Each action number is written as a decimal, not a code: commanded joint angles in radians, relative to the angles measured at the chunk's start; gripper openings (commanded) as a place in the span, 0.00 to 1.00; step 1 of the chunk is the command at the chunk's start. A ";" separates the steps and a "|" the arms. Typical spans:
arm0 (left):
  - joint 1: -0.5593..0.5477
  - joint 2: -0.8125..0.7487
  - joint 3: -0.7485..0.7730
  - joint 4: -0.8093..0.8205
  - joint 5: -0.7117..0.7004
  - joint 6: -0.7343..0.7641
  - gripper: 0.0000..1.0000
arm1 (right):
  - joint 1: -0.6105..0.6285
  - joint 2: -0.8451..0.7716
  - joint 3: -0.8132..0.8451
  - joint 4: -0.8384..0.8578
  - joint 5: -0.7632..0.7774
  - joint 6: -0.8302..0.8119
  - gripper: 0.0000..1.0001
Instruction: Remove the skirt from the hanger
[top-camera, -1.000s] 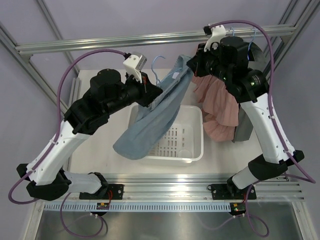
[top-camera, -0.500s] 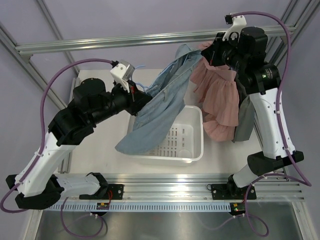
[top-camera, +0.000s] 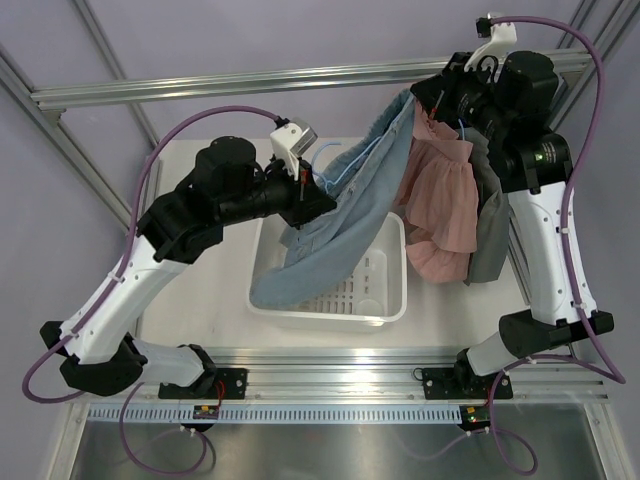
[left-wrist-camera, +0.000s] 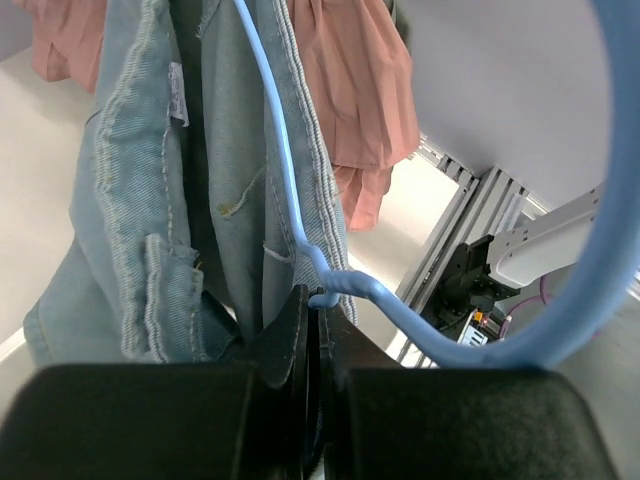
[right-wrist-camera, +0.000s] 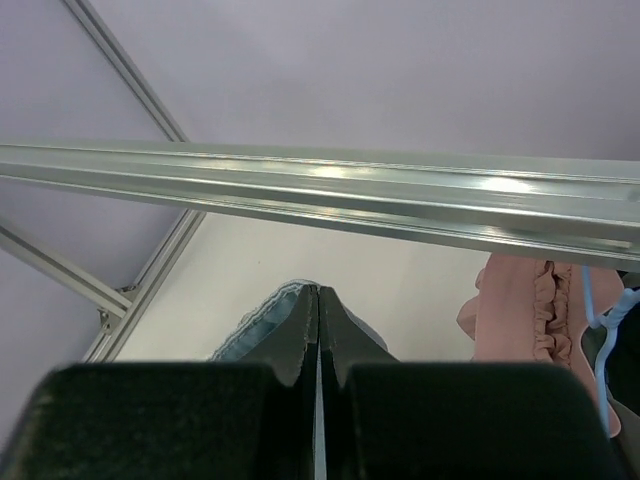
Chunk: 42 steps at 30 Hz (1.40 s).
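Observation:
A light blue denim skirt (top-camera: 335, 240) hangs stretched between my two grippers above the white basket (top-camera: 392, 300). My left gripper (top-camera: 315, 200) is shut on the light blue hanger (top-camera: 335, 178); in the left wrist view the hanger wire (left-wrist-camera: 290, 200) runs down into the closed jaws beside the denim (left-wrist-camera: 140, 220). My right gripper (top-camera: 418, 100) is shut on the skirt's upper edge near the rail; in the right wrist view (right-wrist-camera: 318, 292) a strip of denim (right-wrist-camera: 260, 315) shows at the fingertips.
A pink ruffled garment (top-camera: 440, 205) and a grey garment (top-camera: 488, 225) hang on the right, just below my right arm. An aluminium rail (top-camera: 200, 88) crosses the back. The frame's posts stand at both sides.
My right gripper has lifted the skirt's edge up and to the right. My left gripper, with the hanger, swung left, then back right toward the basket. The skirt hangs more upright.

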 joint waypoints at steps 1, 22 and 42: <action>-0.006 -0.043 0.063 -0.013 0.091 0.007 0.00 | -0.018 -0.012 -0.006 0.109 0.129 -0.016 0.00; 0.000 -0.215 -0.275 0.654 -0.318 -0.210 0.00 | 0.120 -0.268 -0.494 0.132 -0.517 -0.175 0.00; 0.000 -0.395 -0.162 0.019 -0.280 -0.045 0.00 | 0.398 -0.264 -0.839 -0.130 -0.586 -0.609 0.00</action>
